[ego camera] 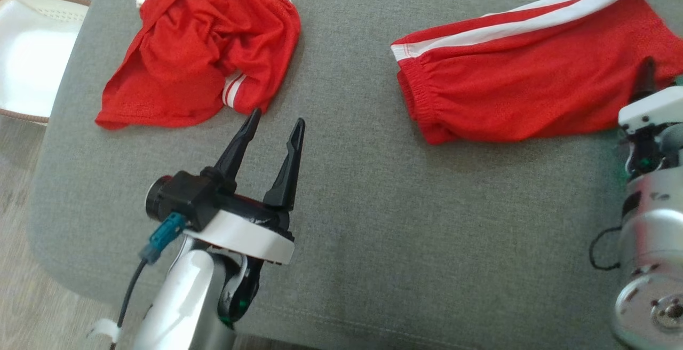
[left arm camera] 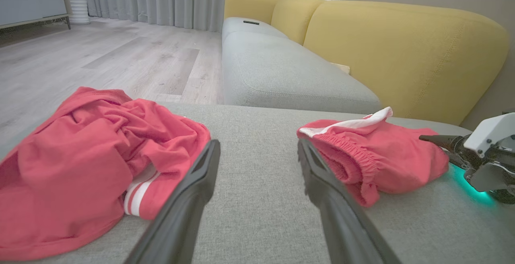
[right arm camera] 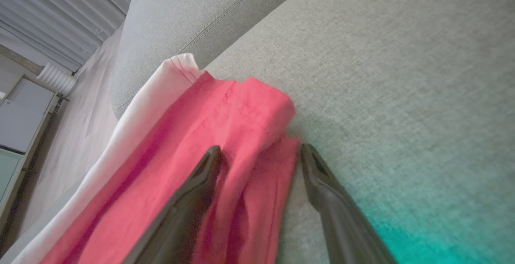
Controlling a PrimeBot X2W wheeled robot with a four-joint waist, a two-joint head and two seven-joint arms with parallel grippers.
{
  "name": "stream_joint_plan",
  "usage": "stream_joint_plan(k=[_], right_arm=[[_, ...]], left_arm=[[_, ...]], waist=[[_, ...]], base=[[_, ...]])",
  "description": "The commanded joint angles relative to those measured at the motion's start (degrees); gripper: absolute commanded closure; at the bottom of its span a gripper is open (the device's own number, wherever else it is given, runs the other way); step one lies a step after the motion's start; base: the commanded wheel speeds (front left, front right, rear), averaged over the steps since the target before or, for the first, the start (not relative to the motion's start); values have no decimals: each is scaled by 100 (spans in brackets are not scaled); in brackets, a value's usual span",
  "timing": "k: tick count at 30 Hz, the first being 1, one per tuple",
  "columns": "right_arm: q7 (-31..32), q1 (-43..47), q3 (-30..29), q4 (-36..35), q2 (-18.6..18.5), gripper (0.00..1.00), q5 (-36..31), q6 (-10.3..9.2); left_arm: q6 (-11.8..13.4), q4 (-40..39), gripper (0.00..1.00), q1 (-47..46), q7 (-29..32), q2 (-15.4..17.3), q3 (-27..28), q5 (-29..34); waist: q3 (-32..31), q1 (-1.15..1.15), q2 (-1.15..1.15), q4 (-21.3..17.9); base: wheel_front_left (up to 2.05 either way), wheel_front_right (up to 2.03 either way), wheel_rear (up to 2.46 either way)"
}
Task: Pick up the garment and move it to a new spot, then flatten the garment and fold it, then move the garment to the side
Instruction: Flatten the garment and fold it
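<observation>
A crumpled red garment (ego camera: 197, 46) with white stripes lies at the far left of the grey cushion (ego camera: 347, 190); it is also on the left in the left wrist view (left arm camera: 88, 155). A second red garment (ego camera: 528, 83), folded flat with a white side band, lies at the far right (left arm camera: 374, 155). My left gripper (ego camera: 277, 120) stands open just short of the crumpled one, nothing between its fingers (left arm camera: 258, 145). My right gripper (ego camera: 647, 72) is open at the folded garment's right edge (right arm camera: 241, 127); its fingers (right arm camera: 322, 175) straddle that edge loosely.
A white basket-like object (ego camera: 32, 51) stands on the wooden floor left of the cushion. A grey sofa seat (left arm camera: 277, 71) with a yellow back (left arm camera: 402, 50) lies beyond. The cushion's middle and near part are bare grey fabric.
</observation>
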Motion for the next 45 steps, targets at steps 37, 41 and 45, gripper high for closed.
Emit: stream_joint_plan(k=[37, 41, 45], right_arm=[[-944, -262, -449, 779, 21, 100, -729, -5], [-983, 255, -756, 472, -51, 100, -795, -5], [-893, 578, -1100, 55, 9, 100, -950, -5]], left_arm=[[-6, -105, 0, -138, -30, 25, 289, -30], [-27, -87, 0, -15, -30, 25, 303, -14], [-51, -76, 0, 114, -30, 25, 332, 9]], waist=[[-404, 0, 0, -586], [-580, 0, 0, -701], [-708, 0, 0, -787]], base=[[0, 0, 0], [0, 0, 0], [0, 0, 0]])
